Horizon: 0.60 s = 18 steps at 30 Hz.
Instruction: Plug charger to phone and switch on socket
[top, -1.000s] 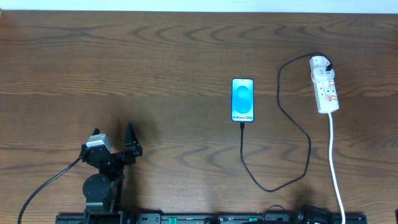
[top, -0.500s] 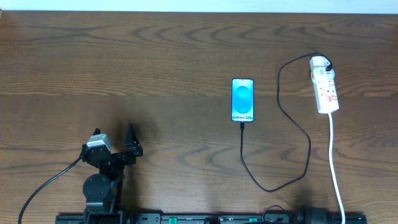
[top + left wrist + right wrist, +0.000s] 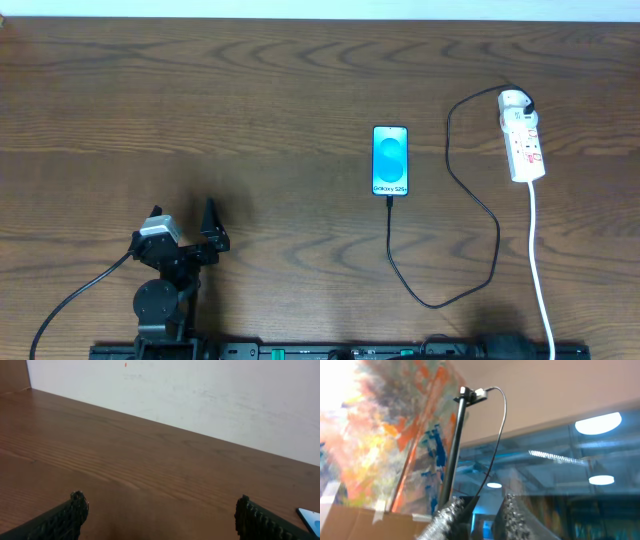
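The phone [image 3: 390,160] lies flat at the table's middle with its cyan screen lit; a corner of it shows in the left wrist view [image 3: 311,516]. The charger cable [image 3: 496,240] runs from the white adapter [image 3: 515,101] on the socket [image 3: 524,145], loops toward the front, and its plug tip [image 3: 390,202] sits at the phone's bottom edge. My left gripper [image 3: 185,225] rests at the front left, open and empty [image 3: 160,510]. My right gripper [image 3: 482,505] points up at the room, fingers slightly apart, holding nothing. In the overhead view only a dark blur of the right arm [image 3: 505,345] shows.
The socket's thick white cord [image 3: 540,270] runs from the strip to the front edge at the right. A white wall [image 3: 200,395] stands behind the table's far edge. The arm mounting rail [image 3: 330,351] lies along the front edge.
The right arm's dark shape at the front right edge has sunk further out of the overhead view. The left arm, phone, cable and socket have not moved.
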Motion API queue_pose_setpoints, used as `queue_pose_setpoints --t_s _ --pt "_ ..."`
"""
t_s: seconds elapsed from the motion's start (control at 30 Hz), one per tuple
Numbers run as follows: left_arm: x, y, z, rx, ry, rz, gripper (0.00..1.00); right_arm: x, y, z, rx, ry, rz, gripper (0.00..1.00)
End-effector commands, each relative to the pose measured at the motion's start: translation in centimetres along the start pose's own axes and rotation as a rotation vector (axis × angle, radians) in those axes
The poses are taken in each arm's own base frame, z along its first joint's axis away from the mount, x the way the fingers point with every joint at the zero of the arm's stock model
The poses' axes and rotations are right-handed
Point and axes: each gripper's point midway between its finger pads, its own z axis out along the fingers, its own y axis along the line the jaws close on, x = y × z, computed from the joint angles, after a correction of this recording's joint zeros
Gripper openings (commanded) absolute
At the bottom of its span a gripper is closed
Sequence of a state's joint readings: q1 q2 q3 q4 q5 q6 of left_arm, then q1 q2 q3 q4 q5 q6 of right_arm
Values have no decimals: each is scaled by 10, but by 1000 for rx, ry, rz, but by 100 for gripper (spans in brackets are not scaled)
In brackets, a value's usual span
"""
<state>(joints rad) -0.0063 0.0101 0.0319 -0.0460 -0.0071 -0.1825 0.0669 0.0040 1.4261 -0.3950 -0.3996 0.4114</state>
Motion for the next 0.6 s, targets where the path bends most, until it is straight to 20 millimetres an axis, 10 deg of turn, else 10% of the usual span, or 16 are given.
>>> queue_pose_setpoints --t_s 0.0,0.03,0.07,0.23,0.57 --pt "17 7 2 -25 43 13 96 -4 -19 0 39 -22 -12 68" --pt "17 7 2 -25 43 13 96 -4 -29 1 77 -41 -6 95" --pt "17 7 2 -24 43 12 96 -5 -36 3 103 -59 -7 99" --pt "17 7 2 -24 43 13 96 15 -78 20 223 -145 -15 99" --pt "17 7 2 -24 43 12 96 195 -179 15 529 172 55 99"
